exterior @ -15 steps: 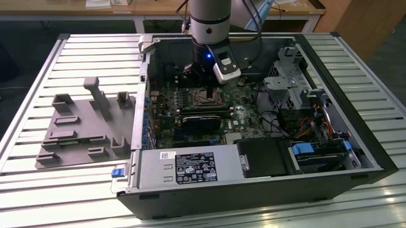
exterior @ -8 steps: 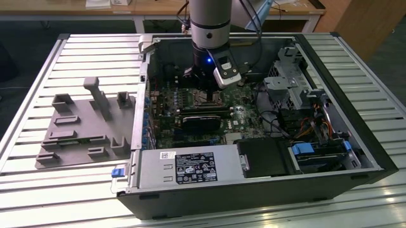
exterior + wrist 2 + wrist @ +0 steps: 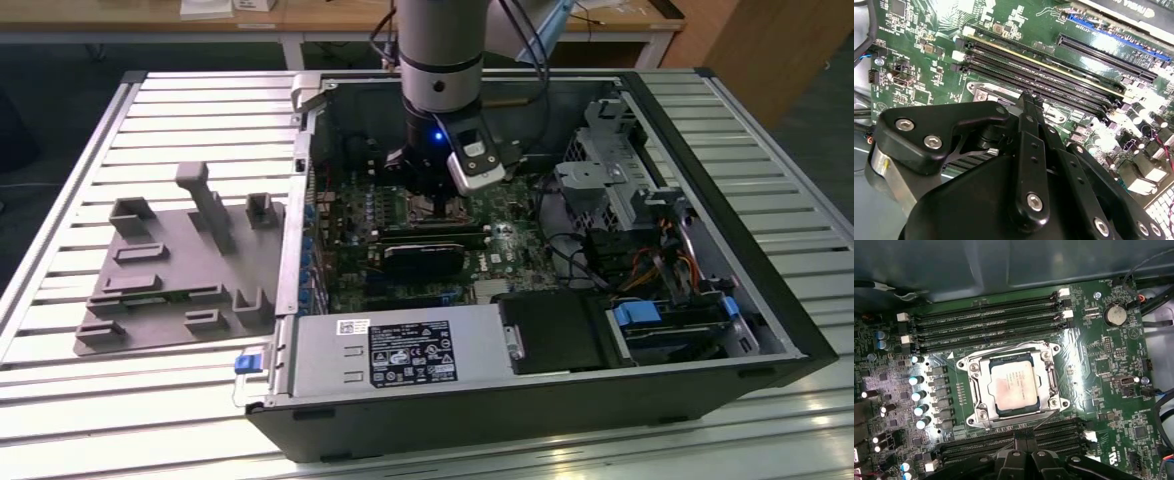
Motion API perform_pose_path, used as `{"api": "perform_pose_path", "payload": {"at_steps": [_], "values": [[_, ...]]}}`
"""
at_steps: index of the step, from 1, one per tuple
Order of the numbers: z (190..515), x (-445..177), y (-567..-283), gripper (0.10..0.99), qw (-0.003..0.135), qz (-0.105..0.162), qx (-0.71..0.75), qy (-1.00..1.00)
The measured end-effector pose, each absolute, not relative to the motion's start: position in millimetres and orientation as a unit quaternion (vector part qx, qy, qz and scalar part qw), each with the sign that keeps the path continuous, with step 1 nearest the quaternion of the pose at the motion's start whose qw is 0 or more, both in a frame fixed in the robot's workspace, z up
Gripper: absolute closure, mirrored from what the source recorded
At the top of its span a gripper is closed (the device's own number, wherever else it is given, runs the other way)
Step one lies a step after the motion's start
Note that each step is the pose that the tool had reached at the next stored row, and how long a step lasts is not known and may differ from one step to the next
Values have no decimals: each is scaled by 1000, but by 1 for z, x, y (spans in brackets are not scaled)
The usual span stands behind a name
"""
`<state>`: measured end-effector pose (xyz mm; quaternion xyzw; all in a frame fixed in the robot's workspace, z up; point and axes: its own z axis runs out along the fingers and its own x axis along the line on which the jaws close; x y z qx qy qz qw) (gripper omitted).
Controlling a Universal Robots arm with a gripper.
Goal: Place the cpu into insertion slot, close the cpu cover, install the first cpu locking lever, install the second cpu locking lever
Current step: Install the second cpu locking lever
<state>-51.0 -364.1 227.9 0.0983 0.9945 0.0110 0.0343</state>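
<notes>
**One arm hovering over the closed socket**

One arm point(image 3: 441, 50) is reaching down into the open computer case point(image 3: 534, 400) in the exterior view, with its gripper point(image 3: 430, 192) hanging low over the green motherboard point(image 3: 521, 250), just above a black card point(image 3: 427, 250).

In the first wrist view the cpu point(image 3: 1012, 386) is sitting flat in the insertion slot point(image 3: 985, 396), its silver-grey top showing through the window of the cpu cover point(image 3: 1048, 376). The cover is lying down over the chip, framing it on all sides. Thin wire levers point(image 3: 999, 351) are running along the edges of the socket frame; whether each one is hooked under its catch I cannot tell. Long black memory slots point(image 3: 989, 325) are lying on both sides of the socket.

The gripper point(image 3: 1020, 437) is sitting just beside the socket's edge in the first wrist view, over the nearer bank of memory slots. Its fingertips are pressed together into a single narrow point, with nothing between them. The second wrist view is looking along the black linkage to the same clenched tip point(image 3: 1026, 100), which is poised near a corner of the silver socket frame point(image 3: 985, 92), with memory slots point(image 3: 1054, 75) running past it.

A grey fixture plate point(image 3: 174, 270) is resting on the slatted table point(image 3: 747, 130), at the exterior view's left of the case.
</notes>
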Motion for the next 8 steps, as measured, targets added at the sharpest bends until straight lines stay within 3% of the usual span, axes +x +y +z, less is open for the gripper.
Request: {"api": "perform_pose_path", "payload": {"at_steps": [8], "values": [[224,-53,-368,984,33,23,99,994]]}}
